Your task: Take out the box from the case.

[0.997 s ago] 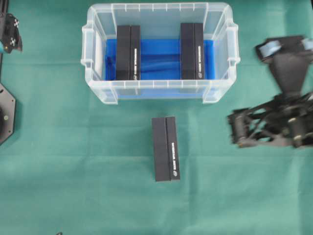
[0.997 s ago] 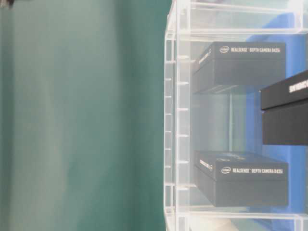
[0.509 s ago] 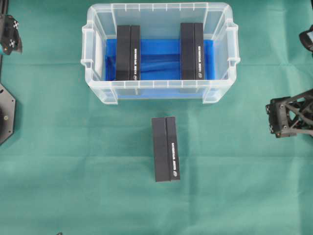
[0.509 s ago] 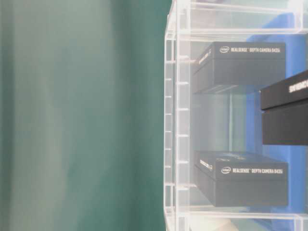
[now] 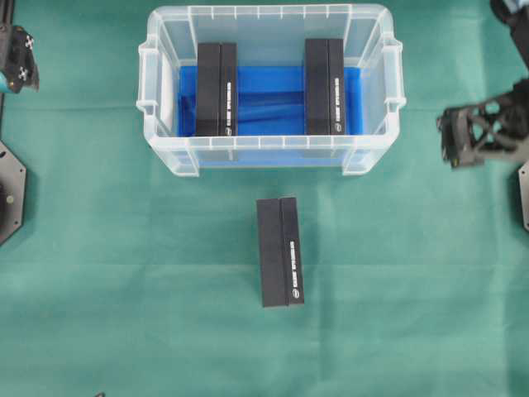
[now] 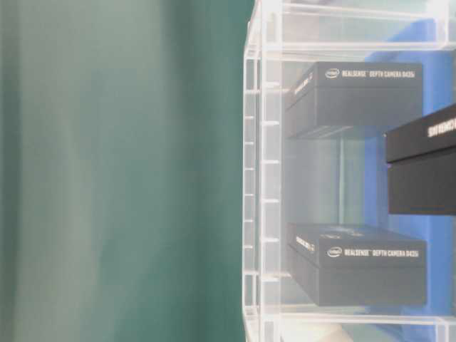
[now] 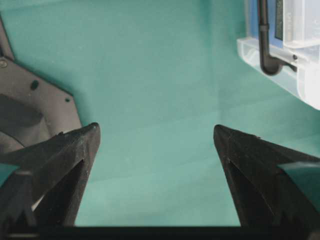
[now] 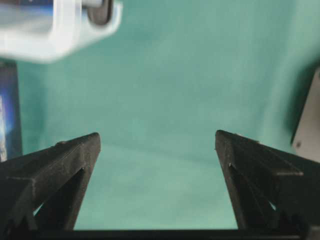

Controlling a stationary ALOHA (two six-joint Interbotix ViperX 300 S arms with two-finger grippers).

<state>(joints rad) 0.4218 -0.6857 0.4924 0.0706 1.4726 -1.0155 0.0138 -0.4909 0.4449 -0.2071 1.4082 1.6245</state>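
One box (image 5: 279, 251) lies outside the case (image 5: 270, 153); both claws, L (image 7: 156, 137) & R (image 8: 157, 142), gape empty, well apart from it.

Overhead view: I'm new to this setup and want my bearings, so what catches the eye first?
The clear case with its blue lining sits at the top middle of the green cloth, holding two black boxes: one on the left, one on the right. A third black box lies on the cloth just below the case, apart from it.
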